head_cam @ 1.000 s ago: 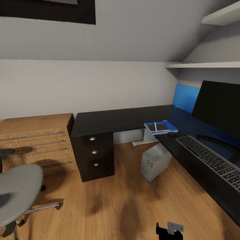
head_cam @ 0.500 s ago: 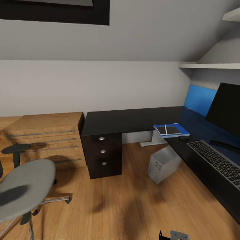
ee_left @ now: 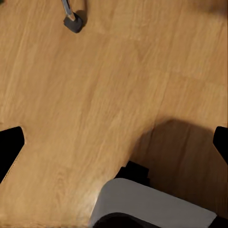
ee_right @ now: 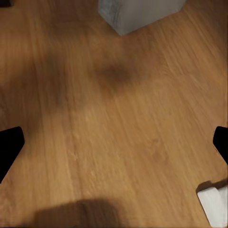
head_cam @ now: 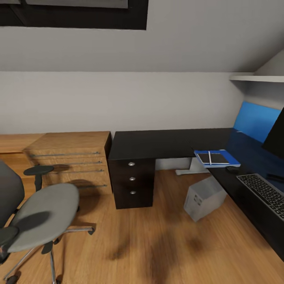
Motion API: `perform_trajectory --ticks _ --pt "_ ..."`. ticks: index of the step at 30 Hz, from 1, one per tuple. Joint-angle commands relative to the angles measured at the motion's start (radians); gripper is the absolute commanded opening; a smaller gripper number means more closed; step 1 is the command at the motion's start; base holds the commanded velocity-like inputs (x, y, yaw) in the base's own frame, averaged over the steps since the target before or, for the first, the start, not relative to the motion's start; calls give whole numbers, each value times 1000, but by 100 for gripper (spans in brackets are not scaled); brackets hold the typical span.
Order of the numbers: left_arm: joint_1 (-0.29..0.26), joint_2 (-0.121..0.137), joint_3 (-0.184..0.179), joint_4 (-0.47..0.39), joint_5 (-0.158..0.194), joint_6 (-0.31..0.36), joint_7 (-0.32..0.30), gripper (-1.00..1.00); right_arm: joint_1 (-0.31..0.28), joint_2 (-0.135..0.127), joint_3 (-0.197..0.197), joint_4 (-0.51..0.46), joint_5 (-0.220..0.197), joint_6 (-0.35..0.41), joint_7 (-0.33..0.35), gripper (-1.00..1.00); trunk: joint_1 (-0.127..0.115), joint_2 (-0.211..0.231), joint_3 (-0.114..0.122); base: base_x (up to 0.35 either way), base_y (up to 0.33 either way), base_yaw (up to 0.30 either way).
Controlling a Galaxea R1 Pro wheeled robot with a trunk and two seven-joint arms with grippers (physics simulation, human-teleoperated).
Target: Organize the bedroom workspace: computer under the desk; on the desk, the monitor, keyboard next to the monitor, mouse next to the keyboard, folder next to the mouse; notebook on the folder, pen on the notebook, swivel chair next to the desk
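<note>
The glossy black desk (head_cam: 157, 141) runs along the wall and turns down the right side. On that right wing lies the blue folder (head_cam: 235, 161), with the dark notebook (head_cam: 219, 158) on it and the thin pen (head_cam: 210, 157) across the notebook. Beside them are the mouse (head_cam: 232, 169), the keyboard (head_cam: 265, 193) and an edge of the monitor (head_cam: 277, 138). The grey computer (head_cam: 205, 197) (ee_right: 137, 12) stands tilted on the floor under the desk. The swivel chair (head_cam: 39, 213) is at the near left. My left gripper (ee_left: 114, 147) and right gripper (ee_right: 114, 145) hang open over bare floor.
A light-wood dresser (head_cam: 67, 161) stands left of the desk's three drawers (head_cam: 132, 183). A blue panel (head_cam: 256, 120) and a white shelf (head_cam: 258, 78) are on the right wall. One chair caster (ee_left: 73, 23) and my own base (ee_left: 152, 204) lie below the left gripper.
The camera has swung left, so the whole scene shifted right: more of the chair shows and the monitor has slid to the edge. The gripper part at the bottom edge left the picture.
</note>
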Motion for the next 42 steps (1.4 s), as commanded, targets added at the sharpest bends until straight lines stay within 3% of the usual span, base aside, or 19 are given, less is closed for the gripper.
perform_trajectory --ticks 1,3,7,8,12,15,18,19,20,24,34,42 --pt "-1 1 -7 29 10 -21 5 100 18 -2 10 2 3 -31 -9 100 -4 7 1 0 0 194" --pt "-1 0 -7 113 10 -124 5 100 54 -4 10 2 1 -83 -10 100 -12 21 5 0 0 192" --pt "-1 -2 -7 216 14 -268 4 100 90 -3 11 2 1 -116 -9 100 -27 49 13 0 0 191" --pt "-1 -9 -6 282 16 -326 3 100 110 -3 11 2 1 -137 -9 100 -31 56 15 0 0 196" --pt "-1 -21 -3 356 20 -370 0 100 147 -5 10 2 1 -167 -6 100 -46 84 23 0 0 200" --pt "-1 -26 -2 379 22 -382 -3 100 168 -5 11 3 2 -178 -4 100 -58 105 29 0 0 205" --pt "-1 -29 -1 393 25 -383 -78 100 194 -3 11 3 2 -185 -3 100 -69 126 36 0 0 207" --pt "-1 -28 0 395 30 -378 -121 100 200 -3 12 3 2 -186 -3 100 -73 133 38 0 0 208" --pt "-1 -26 1 398 58 -351 -208 100 211 1 13 4 3 -187 -2 100 -77 140 40 0 0 210" --pt "-1 -25 1 399 91 -308 -256 100 219 6 12 4 3 -184 -2 100 -92 168 49 0 0 213" --pt "-1 -25 3 399 101 -303 -264 100 221 4 11 4 3 -175 -3 100 -130 238 72 0 0 222" --pt "-1 -26 4 398 142 -364 -264 100 221 4 11 4 3 -173 -6 100 -130 238 65 0 0 228"
